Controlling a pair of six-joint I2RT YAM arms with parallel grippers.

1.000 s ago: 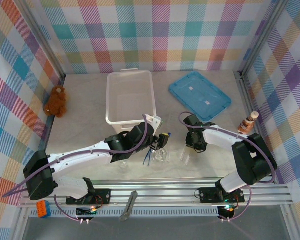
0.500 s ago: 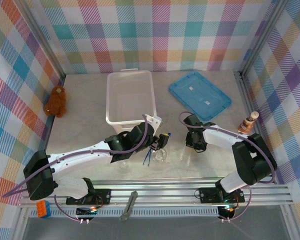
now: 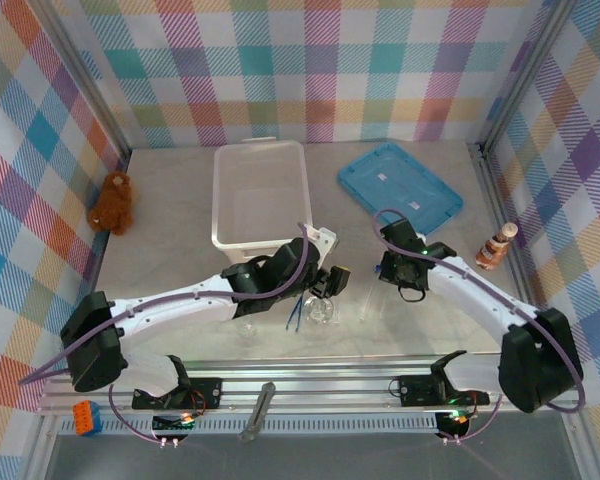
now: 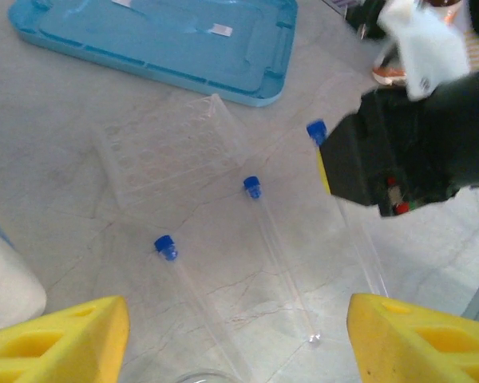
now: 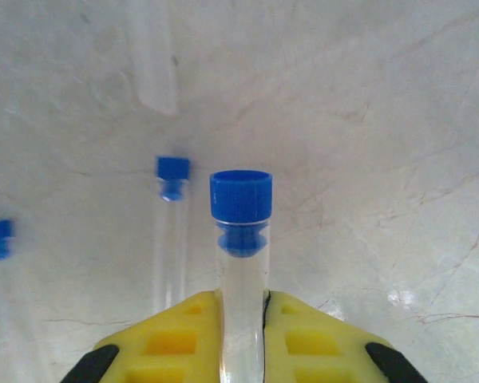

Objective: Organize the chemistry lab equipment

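**Finding 1, right arm.** The right gripper (image 5: 241, 305) is clamped narrow on a blue-capped tube (image 5: 241, 231). The yellow fingers (image 5: 184, 335) press its glass from both sides and the cap stands clear ahead of them. In our judgement the tube is just off the table (image 3: 180, 260), though we cannot confirm the gap.

**Finding 2, left arm.** The left gripper (image 4: 238, 323) hangs with its jaws wide apart and nothing between them. It is above the loose glassware.

**Finding 3, equipment at large.** A second tube (image 4: 281, 263) and a third tube (image 4: 199, 307) lie flat side by side. A clear rack (image 4: 164, 152) lies at their 12 o'clock. A beaker (image 3: 320, 310) and the tweezers (image 3: 295, 312) sit close together at 6 o'clock of the left gripper.

**Finding 4, storage.** The clear bin (image 3: 223, 215) sits at about 11 o'clock of that gripper, uncovered and, as far as we can tell, holding nothing. Its blue lid (image 3: 400, 190) lies flat at 1 o'clock.

**Finding 5, items outside the task.** These are the teddy bear (image 3: 112, 203) at 9 o'clock and the bottle-shaped figure (image 3: 495, 247) at 3 o'clock.

**Assessment.** We judge the work barely begun. One tube is in hand, nothing is stowed, and the remaining tubes, beaker and tweezers are yet to be put away.
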